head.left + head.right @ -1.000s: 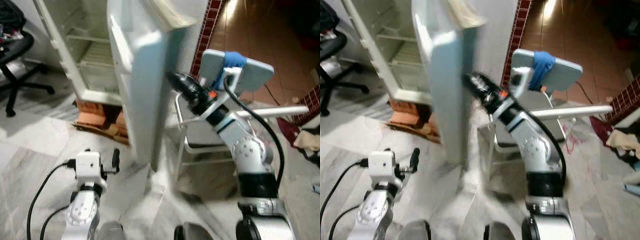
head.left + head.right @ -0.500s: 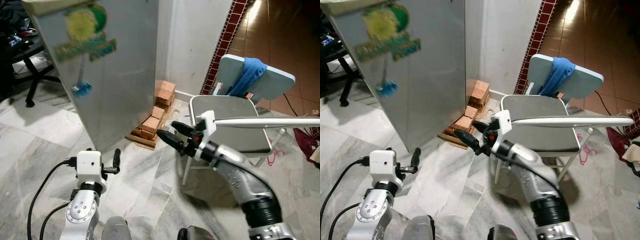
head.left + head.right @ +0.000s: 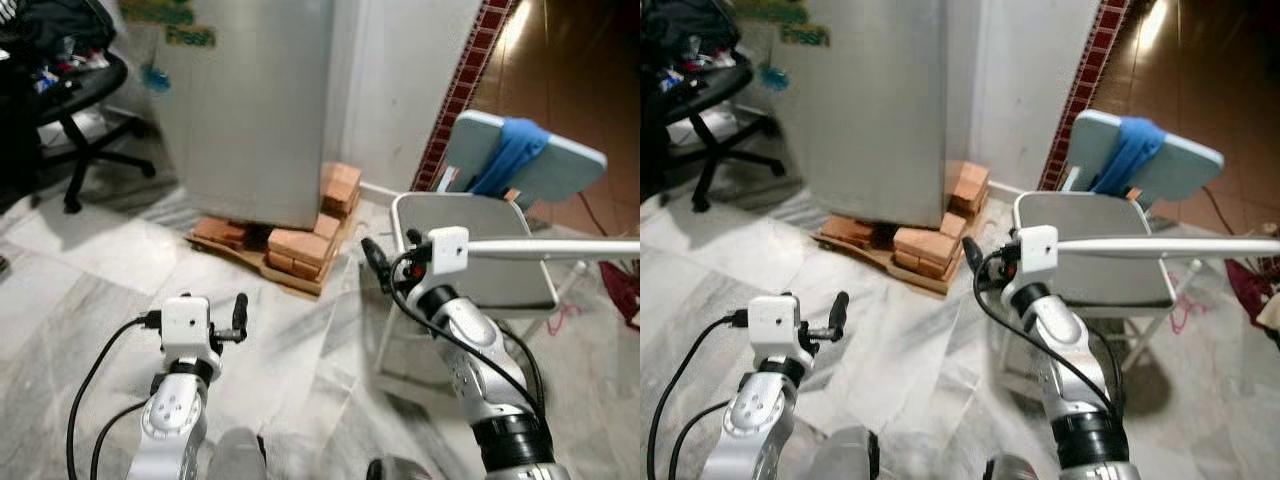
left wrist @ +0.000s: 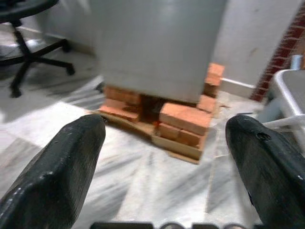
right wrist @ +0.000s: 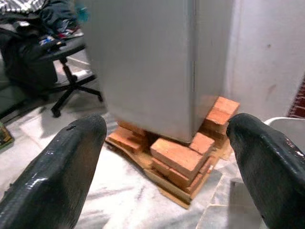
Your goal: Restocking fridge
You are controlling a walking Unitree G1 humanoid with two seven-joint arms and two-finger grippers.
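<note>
You are facing the shut fridge (image 3: 250, 110), heavy and rigid on bricks (image 3: 300, 245), left gripper (image 4: 162, 157) and right gripper (image 5: 167, 152) both gaping wide, gripping nothing; likely grasping its door edge

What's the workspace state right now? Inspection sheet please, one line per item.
Surface: pale marble floor, bare in front of the robot.
Job's things: fridge shut, standing on bricks and a board; no stock items seen.
Clutter: folding chair to the right with a blue cloth over its back; office chair to the left with dark things piled on it.
Grippers: left gripper open, empty, low over the floor; right gripper open, empty, raised beside the folding chair, aimed at the fridge.
Cables: black cable looping from the left wrist; black cable along the right arm.
Surroundings: white wall and a tiled strip behind; brown tiled floor beyond.
</note>
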